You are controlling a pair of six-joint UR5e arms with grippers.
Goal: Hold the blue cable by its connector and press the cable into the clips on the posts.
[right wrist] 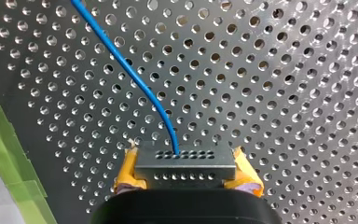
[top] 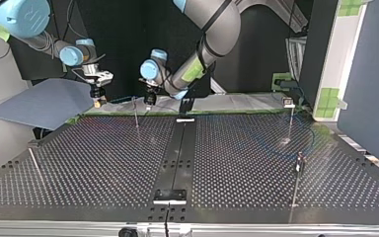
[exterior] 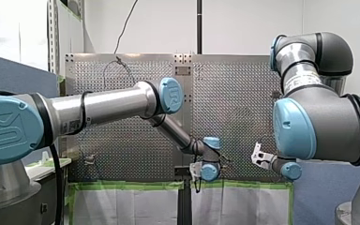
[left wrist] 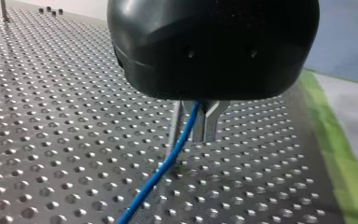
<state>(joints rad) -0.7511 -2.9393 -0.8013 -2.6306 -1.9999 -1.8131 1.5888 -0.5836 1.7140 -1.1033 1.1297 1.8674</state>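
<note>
Clamps, with my right gripper (right wrist: pixel 186 171), a grey rectangular metal connector (right wrist: pixel 185 158) dotted with two rows of small holes, squeezing its two ends between yellow pads (right wrist: pixel 127 171). Lets out from the connector's far edge a thin blue cable (right wrist: pixel 130 74), bending away ahead of the gripper over the silver perforated metal table (right wrist: pixel 284 93). Borders, off to one side of the gripper, on a strip of green tape (right wrist: pixel 9 154) along the table's edge. Closes my left gripper (left wrist: pixel 191 136) narrowly about the same cable, threaded between two bare metal fingers (left wrist: pixel 210 122) under the black rounded body. Trails the cable from there down toward the table and on past the camera, slanting over the holes. Hangs both grippers, in the top view, near the table's far edge, my right at the view's left and my left just beside it, nearer the middle. Stands a thin upright metal post (top: pixel 136 112) between the two there, close to my left gripper. Plants a second slim post with a small clip on top (top: pixel 290 111) well apart, toward the top view's right.
</note>
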